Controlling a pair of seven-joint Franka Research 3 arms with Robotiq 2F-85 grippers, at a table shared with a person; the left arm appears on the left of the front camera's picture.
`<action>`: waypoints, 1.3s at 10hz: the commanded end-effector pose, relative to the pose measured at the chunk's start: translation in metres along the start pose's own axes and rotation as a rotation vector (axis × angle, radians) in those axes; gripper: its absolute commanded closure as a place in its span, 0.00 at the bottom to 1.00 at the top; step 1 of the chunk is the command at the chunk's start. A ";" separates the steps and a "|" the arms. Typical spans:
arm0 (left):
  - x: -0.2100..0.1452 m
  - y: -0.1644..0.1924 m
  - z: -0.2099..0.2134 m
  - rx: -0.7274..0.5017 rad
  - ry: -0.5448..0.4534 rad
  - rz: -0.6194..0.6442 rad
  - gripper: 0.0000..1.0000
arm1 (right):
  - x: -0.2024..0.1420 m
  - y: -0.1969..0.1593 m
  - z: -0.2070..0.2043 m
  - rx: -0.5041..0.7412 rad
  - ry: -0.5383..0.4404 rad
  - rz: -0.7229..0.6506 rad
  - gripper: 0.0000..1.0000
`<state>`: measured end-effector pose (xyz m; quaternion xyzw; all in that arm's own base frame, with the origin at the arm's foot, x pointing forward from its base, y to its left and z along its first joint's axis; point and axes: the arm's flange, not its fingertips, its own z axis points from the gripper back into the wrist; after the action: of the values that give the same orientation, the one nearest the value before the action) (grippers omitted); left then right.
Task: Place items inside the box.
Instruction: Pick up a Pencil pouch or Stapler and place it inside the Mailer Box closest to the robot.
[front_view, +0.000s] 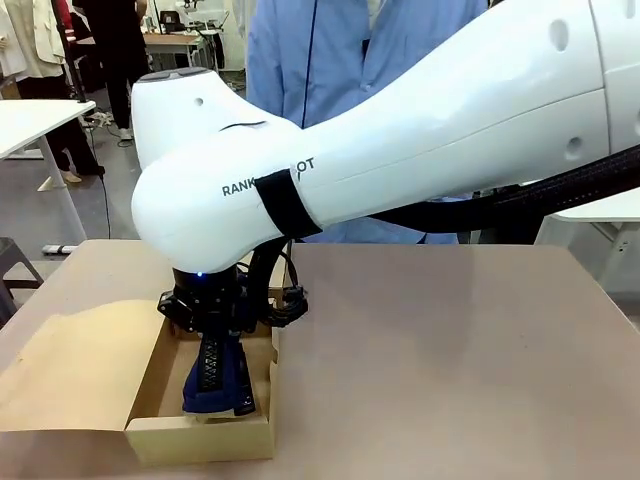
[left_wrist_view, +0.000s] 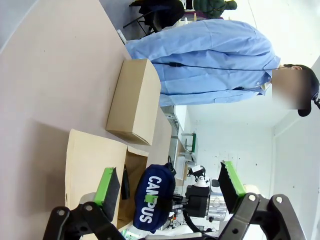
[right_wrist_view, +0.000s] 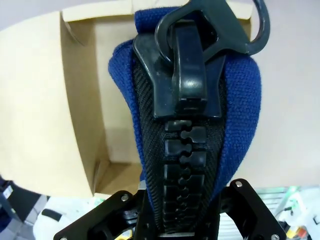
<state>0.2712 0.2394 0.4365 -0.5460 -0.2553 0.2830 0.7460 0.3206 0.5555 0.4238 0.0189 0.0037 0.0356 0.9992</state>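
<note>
The long navy pencil case lettered "CAMPUS" hangs level, zip side facing the right wrist camera. My right gripper is shut across its middle, the black fingers clamped on either side. The case's underside is down between the walls of the shallow brown cardboard box at the front left of the table. The box's wide flap lid lies open to the left. My left gripper is open with nothing between its green pads, looking at the case from the side.
A second, closed brown cardboard box sits farther along the table. A person in a blue shirt stands at the far side. My right arm stretches across the middle. The brown table lies bare to the right of the open box.
</note>
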 end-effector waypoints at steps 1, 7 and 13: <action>-0.001 0.000 0.000 -0.022 -0.006 -0.019 0.00 | 0.008 -0.001 -0.010 -0.006 0.043 -0.026 0.94; -0.001 0.000 0.000 -0.022 -0.006 -0.019 0.00 | 0.028 0.000 -0.059 -0.030 0.138 0.017 0.94; -0.001 0.000 0.000 -0.022 -0.006 -0.019 0.00 | 0.033 -0.007 -0.077 -0.045 0.163 0.002 0.94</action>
<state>0.2712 0.2394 0.4365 -0.5460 -0.2553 0.2831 0.7461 0.3525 0.5543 0.3517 -0.0019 0.0781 0.0342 0.9964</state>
